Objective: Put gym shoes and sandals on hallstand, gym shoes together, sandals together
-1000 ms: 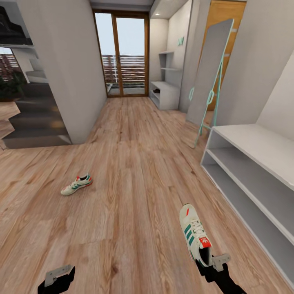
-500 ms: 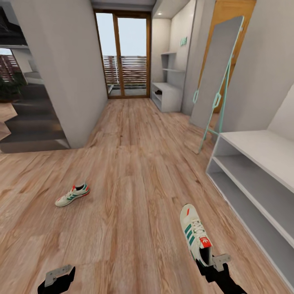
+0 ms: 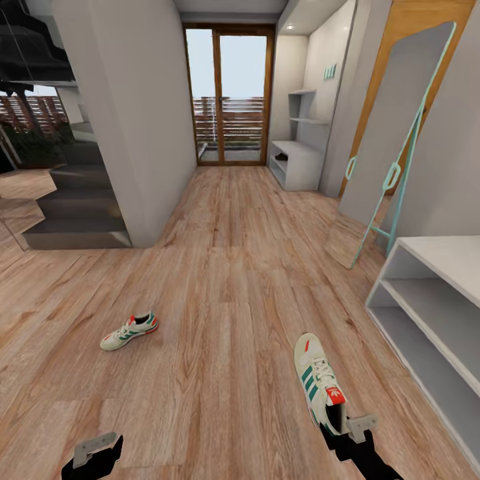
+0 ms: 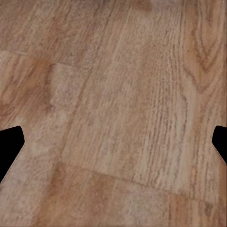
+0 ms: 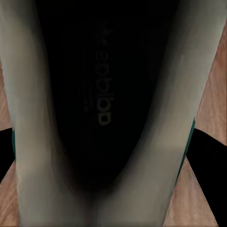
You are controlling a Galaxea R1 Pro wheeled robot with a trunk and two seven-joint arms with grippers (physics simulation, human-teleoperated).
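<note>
One gym shoe [image 3: 319,383], white with green stripes and a red tongue patch, hangs toe-forward over the corridor floor [image 3: 227,280], with my right gripper [image 3: 341,424] shut on its heel. In the right wrist view the shoe's dark inside [image 5: 101,94] lies between the fingers [image 5: 215,153]. The other gym shoe [image 3: 130,331] lies on the planks, ahead and to the left. My left gripper [image 3: 93,451] is open low at the left, with bare floor [image 4: 118,94] between its fingertips [image 4: 9,146]. The hallstand [image 3: 433,293] stands at the right with bare shelves. The sandals are out of view.
A tall mirror with a teal frame [image 3: 400,140] leans on the right wall beyond the hallstand. A second low grey cabinet [image 3: 297,167] stands by the glass door [image 3: 230,93], with a small dark thing on it. A grey wall block [image 3: 127,133] and dark stairs [image 3: 67,207] are at the left.
The whole view has swung left, pushing the hallstand and mirror toward the right edge. The held shoe and both grippers keep their places in the picture.
</note>
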